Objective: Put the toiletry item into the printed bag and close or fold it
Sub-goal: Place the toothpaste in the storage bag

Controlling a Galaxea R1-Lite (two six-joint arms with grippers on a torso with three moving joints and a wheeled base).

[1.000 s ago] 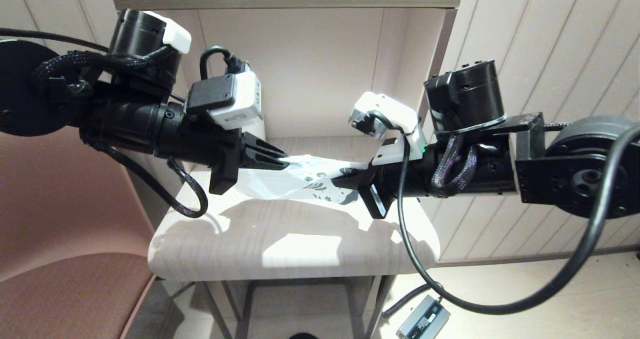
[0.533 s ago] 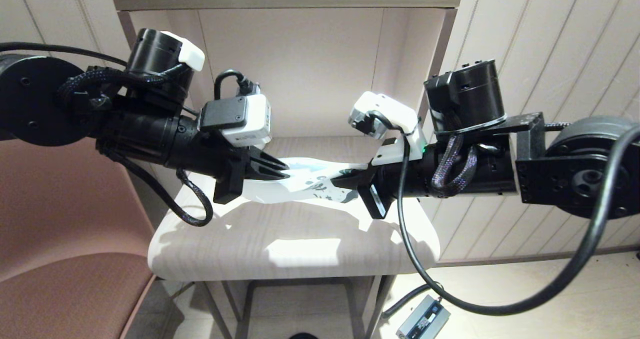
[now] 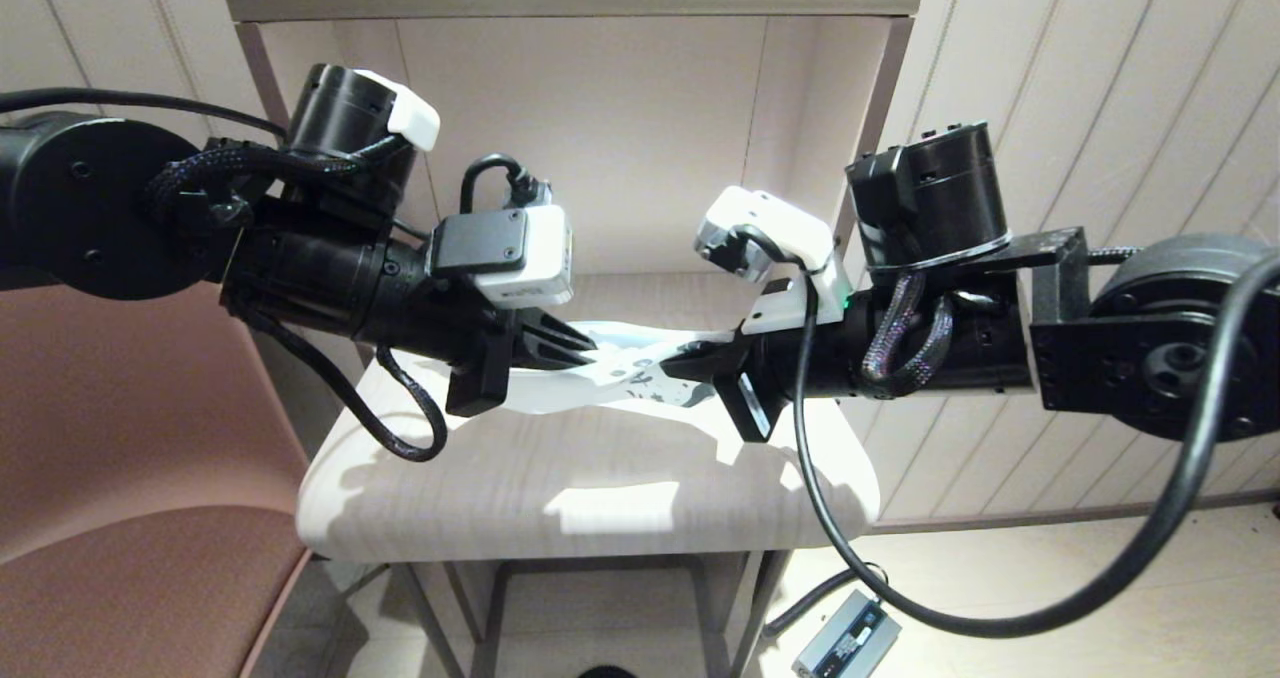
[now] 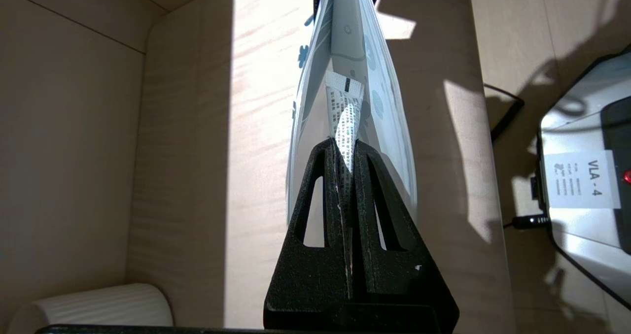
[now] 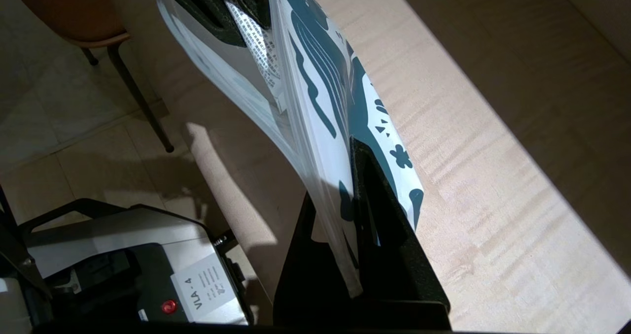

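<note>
Bag [image 3: 625,376] — we hold it above the table [image 3: 560,478], mouth spread. Left gripper [image 3: 578,348] clenches the item [image 4: 345,127] inside it; right gripper [image 3: 690,366] grasps the printed edge.

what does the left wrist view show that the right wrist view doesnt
Only the left wrist view: a ribbed mug in the corner.
Only the right wrist view: the dark leaf print filling the bag end that the right gripper clamps, plus chair legs.
Both: the item, a slim white printed piece inside the bag, pinched by the left gripper; bag, wooden shelf.
</note>
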